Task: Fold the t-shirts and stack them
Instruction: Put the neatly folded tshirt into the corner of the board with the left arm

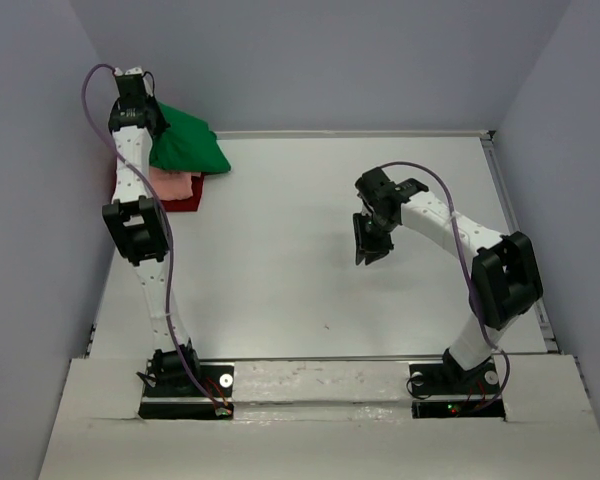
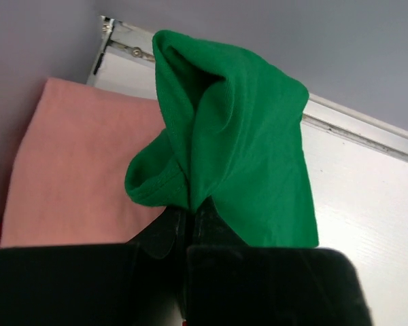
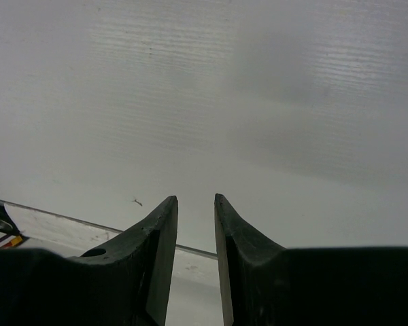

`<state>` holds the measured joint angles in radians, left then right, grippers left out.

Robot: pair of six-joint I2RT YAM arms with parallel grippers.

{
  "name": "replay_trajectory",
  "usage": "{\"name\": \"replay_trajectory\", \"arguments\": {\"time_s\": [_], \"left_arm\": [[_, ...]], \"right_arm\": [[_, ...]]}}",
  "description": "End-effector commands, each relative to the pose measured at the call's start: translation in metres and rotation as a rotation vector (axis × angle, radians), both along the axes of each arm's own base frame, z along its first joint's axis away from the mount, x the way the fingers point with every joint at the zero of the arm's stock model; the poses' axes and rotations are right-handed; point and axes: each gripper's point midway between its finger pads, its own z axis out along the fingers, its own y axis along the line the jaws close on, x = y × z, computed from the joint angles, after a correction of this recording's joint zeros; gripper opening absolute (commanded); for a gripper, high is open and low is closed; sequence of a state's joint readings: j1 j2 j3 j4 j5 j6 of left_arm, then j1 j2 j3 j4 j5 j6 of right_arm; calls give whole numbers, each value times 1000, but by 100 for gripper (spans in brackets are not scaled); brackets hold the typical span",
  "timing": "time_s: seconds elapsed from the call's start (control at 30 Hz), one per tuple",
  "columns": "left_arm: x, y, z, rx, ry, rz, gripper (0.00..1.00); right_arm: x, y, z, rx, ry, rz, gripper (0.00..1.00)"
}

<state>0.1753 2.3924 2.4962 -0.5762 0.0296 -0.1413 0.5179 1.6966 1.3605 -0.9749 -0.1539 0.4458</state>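
Observation:
A green t-shirt hangs bunched from my left gripper at the far left corner of the table. In the left wrist view my left gripper is shut on a pinched fold of the green t-shirt, which is lifted over a folded pink t-shirt. The pink t-shirt lies on a red t-shirt in a stack. My right gripper is open and empty over the bare table middle; it also shows in the right wrist view.
The white table has a raised metal rim along its far edge and right edge. Grey walls close in on the left, back and right. The stack sits tight against the left wall.

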Motion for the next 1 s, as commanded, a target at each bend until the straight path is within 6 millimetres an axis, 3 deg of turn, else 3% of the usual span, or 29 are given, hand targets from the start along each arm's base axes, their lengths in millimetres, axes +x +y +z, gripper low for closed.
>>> {"name": "replay_trajectory", "arguments": {"time_s": [0.0,0.27,0.57,0.8,0.97], "left_arm": [[-15,36,101,99,-191,77,0],[-16,62,98,91,-199,104,0],[-9,87,77,61,-190,108,0],[-11,105,51,65,-140,147,0],[-11,111,20,56,-77,166,0]], "right_arm": [[12,13,7,37,-40,41,34],[12,13,4,34,-31,57,34],[8,16,4,34,-20,65,34],[6,18,0,27,-3,59,34],[10,17,6,16,-16,56,34]]}}
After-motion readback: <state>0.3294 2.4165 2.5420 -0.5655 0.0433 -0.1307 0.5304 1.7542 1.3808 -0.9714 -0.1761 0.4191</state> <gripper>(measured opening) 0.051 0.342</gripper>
